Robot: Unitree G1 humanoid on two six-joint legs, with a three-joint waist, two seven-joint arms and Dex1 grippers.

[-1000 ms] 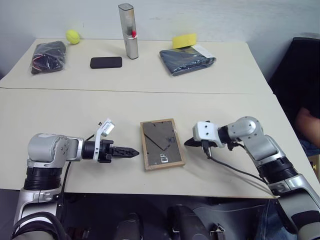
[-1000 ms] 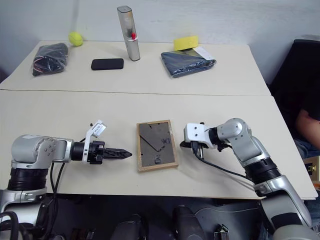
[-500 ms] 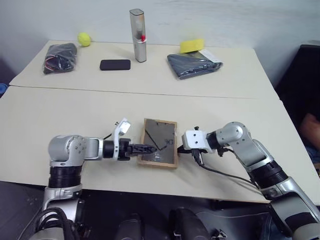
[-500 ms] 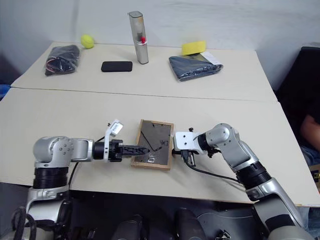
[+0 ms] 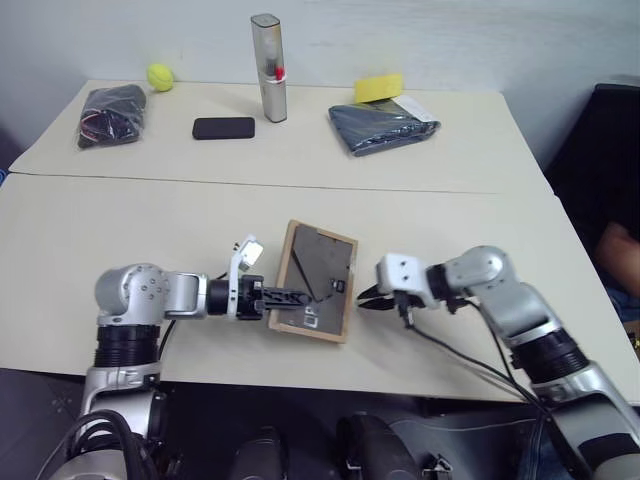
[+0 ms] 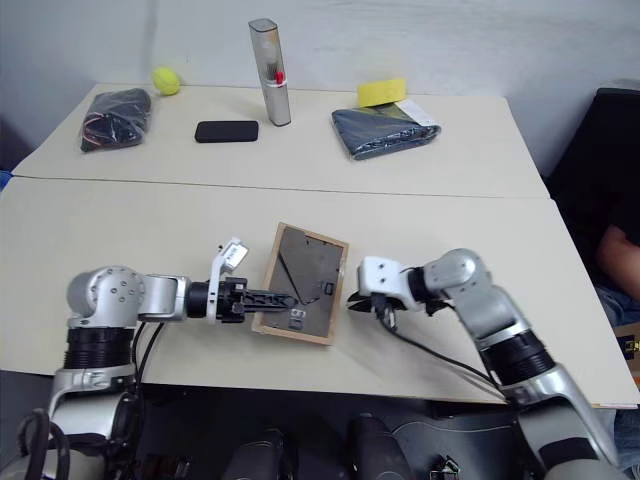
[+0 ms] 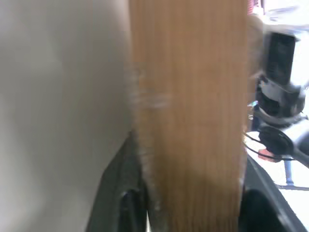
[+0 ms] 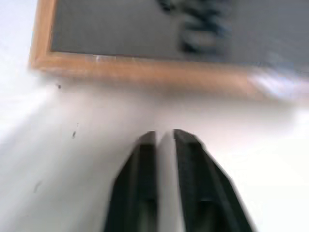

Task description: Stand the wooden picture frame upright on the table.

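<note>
**Frame gripped at one edge, not yet standing**

Far side of the worktop (image 5: 120, 215), left to right: a dark bag (image 5: 106, 112), a yellow ball (image 5: 159, 76), a black phone (image 5: 224, 128), a tall silver canister (image 5: 267, 66), a folded dark cloth (image 5: 382, 127) with a yellow sponge (image 5: 373, 87) behind it. None of these bear on the job.

Near side, left: the left claw (image 5: 283, 296) reaches in level from the left. In the left wrist view its two fingers (image 7: 126, 193) sit on either side of the light wood border, so it is clamped on the left edge of the picture frame (image 5: 318, 280).

Centre: the frame is near the front edge of the worktop, dark back panel facing up, skewed a little. It looks tipped up slightly off the surface on the gripped side, though I cannot be sure. Whether the stand is folded out I cannot tell.

Right: the right claw (image 5: 366, 300) hangs just beside the frame's right edge, apart from it, holding nothing; in the right wrist view its fingers (image 8: 143, 164) show a narrow gap.

Progress, as I judge it: grasp made, lift barely begun. Left to do: open the stand, raise the frame, set it upright, let go.
</note>
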